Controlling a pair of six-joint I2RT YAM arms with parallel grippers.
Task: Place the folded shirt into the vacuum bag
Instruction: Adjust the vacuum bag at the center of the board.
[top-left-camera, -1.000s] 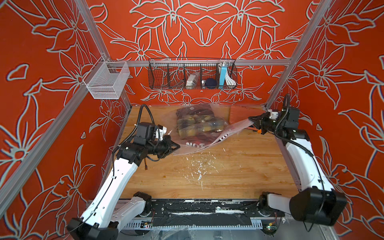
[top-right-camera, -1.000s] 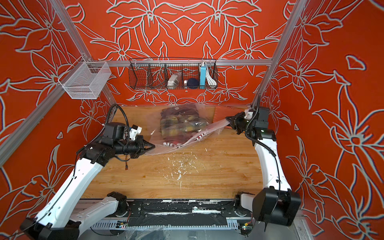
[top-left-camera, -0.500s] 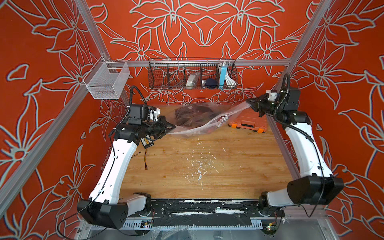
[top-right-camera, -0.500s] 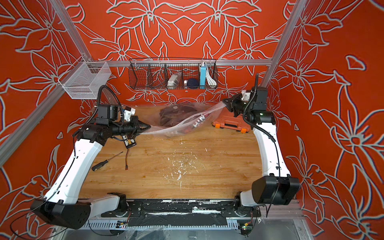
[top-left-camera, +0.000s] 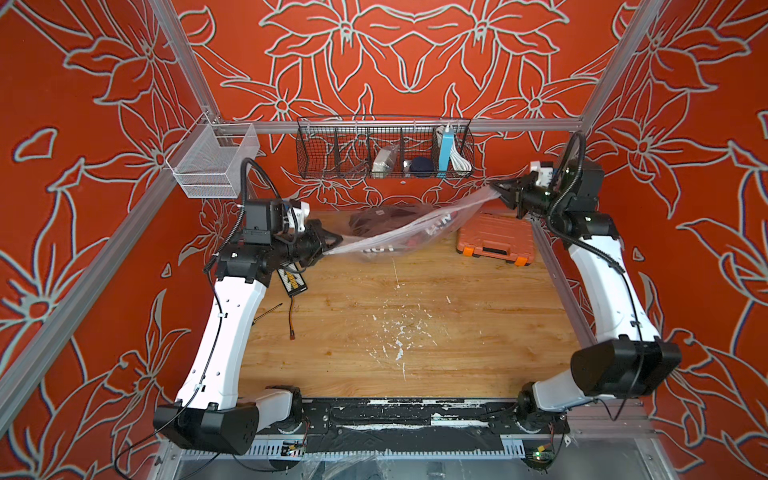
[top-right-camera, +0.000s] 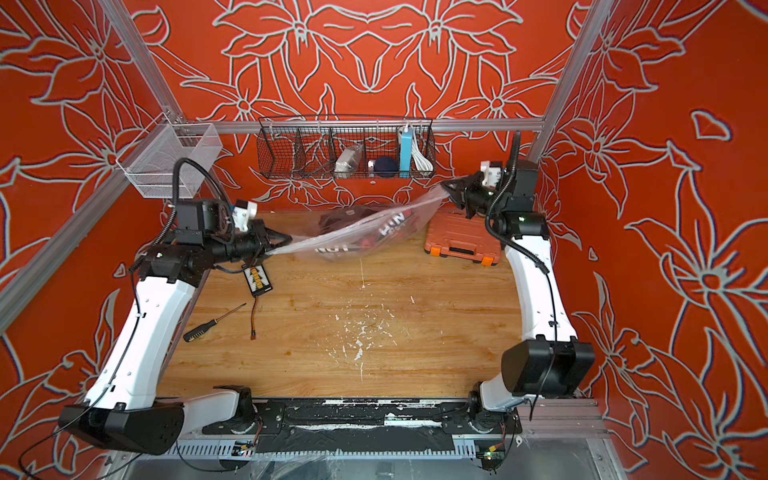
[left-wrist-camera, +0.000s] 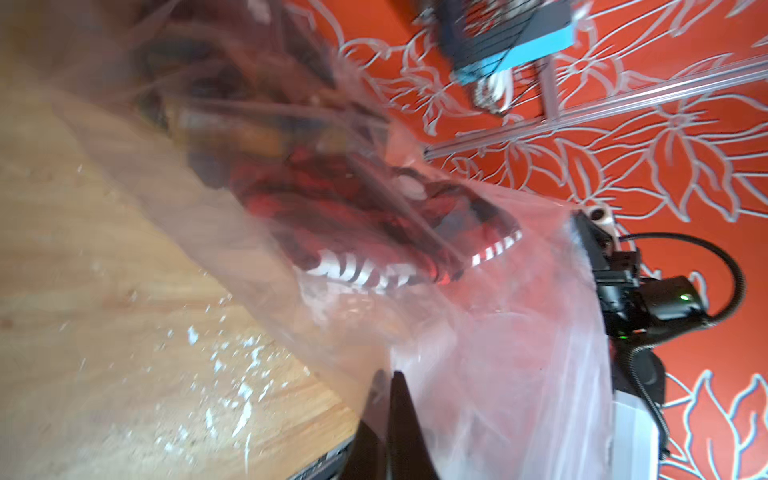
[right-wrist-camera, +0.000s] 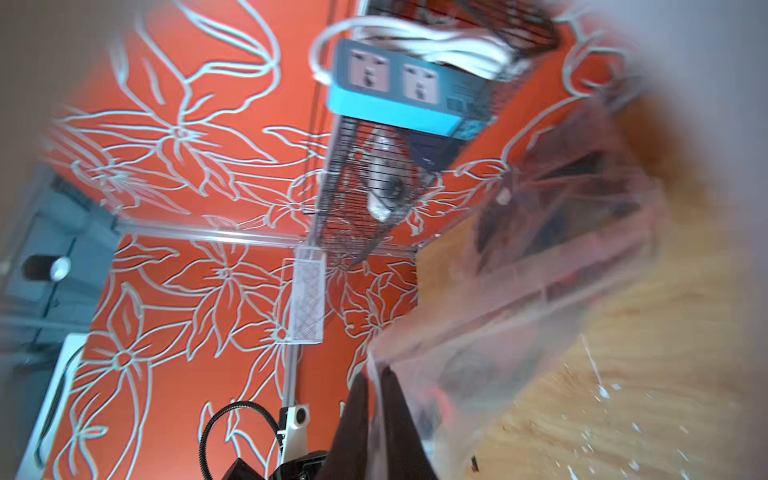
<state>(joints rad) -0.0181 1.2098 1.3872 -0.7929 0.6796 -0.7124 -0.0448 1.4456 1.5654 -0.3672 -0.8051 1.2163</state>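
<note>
Folded shirt (top-left-camera: 371, 217) inside vacuum bag (top-left-camera: 409, 232), far desk (top-left-camera: 374, 324); left end effector (top-left-camera: 333, 245), right end effector (top-left-camera: 500, 192) pinch its edges.

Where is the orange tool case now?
In both top views the orange tool case lies at the table's far right, between the vacuum bag and the right arm.

blurry dark cloth (left-wrist-camera: 365, 208), perhaps the shirt
</note>
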